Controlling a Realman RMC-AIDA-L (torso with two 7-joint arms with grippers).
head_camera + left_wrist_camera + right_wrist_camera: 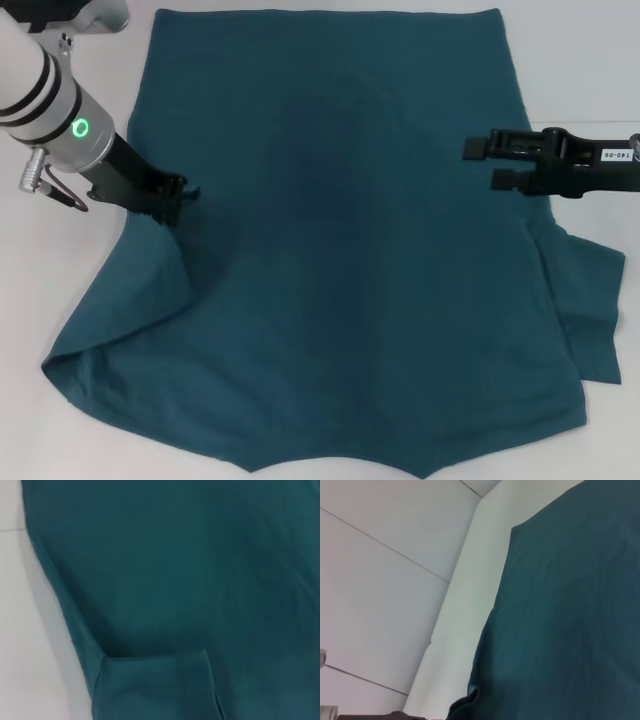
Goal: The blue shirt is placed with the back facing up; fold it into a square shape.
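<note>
The blue shirt (350, 260) lies spread on the white table (60, 260), plain side up, hem at the far side and collar at the near edge. My left gripper (170, 198) sits at the shirt's left edge, shut on the cloth, which rises in a ridge toward it. The left sleeve (110, 320) lies below it, partly folded. My right gripper (488, 163) hovers open over the shirt's right side, nothing between its fingers. The left wrist view shows the shirt (200, 580) with a folded sleeve flap (155, 690). The right wrist view shows the shirt's edge (560, 630).
The white table (460, 630) extends bare on both sides of the shirt. The right sleeve (595, 300) lies rumpled near the table's right side. Beyond the table edge the right wrist view shows pale floor (380, 580).
</note>
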